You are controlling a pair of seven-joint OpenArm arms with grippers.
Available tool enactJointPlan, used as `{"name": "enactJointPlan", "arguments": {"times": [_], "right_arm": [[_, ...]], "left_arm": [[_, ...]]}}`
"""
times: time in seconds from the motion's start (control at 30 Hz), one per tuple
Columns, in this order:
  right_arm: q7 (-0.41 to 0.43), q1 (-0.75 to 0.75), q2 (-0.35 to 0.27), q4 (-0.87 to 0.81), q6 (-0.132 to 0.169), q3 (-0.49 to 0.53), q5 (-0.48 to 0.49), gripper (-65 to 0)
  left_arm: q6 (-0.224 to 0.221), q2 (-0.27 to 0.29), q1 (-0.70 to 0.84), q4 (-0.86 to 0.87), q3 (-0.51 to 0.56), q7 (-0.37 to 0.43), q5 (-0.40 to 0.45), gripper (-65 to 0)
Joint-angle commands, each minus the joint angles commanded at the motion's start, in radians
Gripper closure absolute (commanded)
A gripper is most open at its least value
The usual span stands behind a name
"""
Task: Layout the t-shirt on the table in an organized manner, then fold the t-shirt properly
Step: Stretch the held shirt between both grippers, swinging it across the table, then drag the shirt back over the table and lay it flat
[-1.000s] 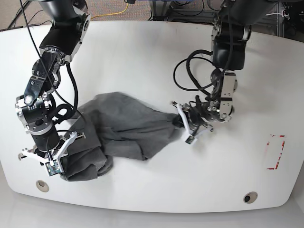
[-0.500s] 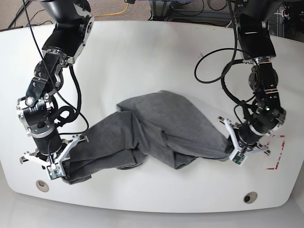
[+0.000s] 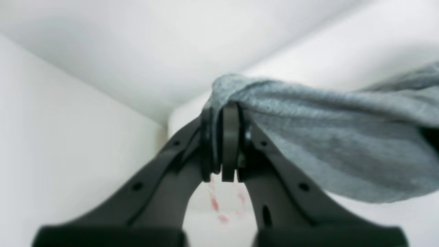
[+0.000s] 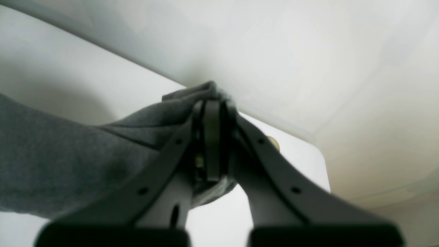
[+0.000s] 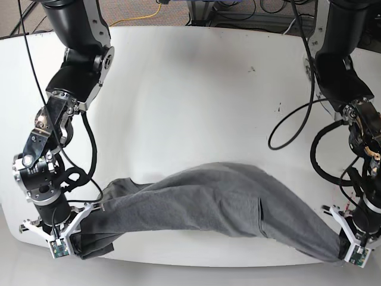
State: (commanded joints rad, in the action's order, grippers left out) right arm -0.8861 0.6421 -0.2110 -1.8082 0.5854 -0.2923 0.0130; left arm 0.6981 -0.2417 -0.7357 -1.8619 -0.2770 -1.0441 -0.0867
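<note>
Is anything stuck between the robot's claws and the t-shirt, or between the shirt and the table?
Nothing visible is in the way. The left claw and the right claw both pinch the t-shirt directly, and I see no object between the shirt and the table.

No texts, labels, brands, numbers or signs could be read on anything that was shown in the base view or either wrist view.
</note>
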Motion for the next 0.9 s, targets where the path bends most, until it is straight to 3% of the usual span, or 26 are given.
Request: {"name": "enactJointPlan", "arguments": {"times": [0.27, 0.43, 0.57, 0.7, 0.9], "right_arm": [[0.0, 0.203, -0.048, 0.192, 0.0, 0.0, 0.005, 0.0], [-0.003, 0.267, -0.048, 0.247, 0.0, 0.0, 0.0, 0.0], [-0.026, 0.229, -0.048, 0.229, 0.0, -0.002, 0.0, 0.0], [-0.069, 0.147, -0.043, 0.141, 0.0, -0.002, 0.006, 0.0], [-0.083, -0.026, -0.037, -0.003, 0.0, -0.005, 0.008, 0.0]], "left_arm": [[0.0, -0.003, -0.235, 0.008, -0.002, -0.098, 0.008, -0.1], [0.0, -0.02, -0.302, 0.052, -0.002, -0.098, 0.003, -0.3], [0.0, -0.02, -0.302, 0.058, -0.002, -0.101, 0.003, -0.3], [0.0, -0.054, -0.292, 0.054, -0.035, -0.144, -0.002, -0.3], [0.0, -0.058, -0.186, 0.029, -0.063, -0.155, 0.0, -0.3]]}}
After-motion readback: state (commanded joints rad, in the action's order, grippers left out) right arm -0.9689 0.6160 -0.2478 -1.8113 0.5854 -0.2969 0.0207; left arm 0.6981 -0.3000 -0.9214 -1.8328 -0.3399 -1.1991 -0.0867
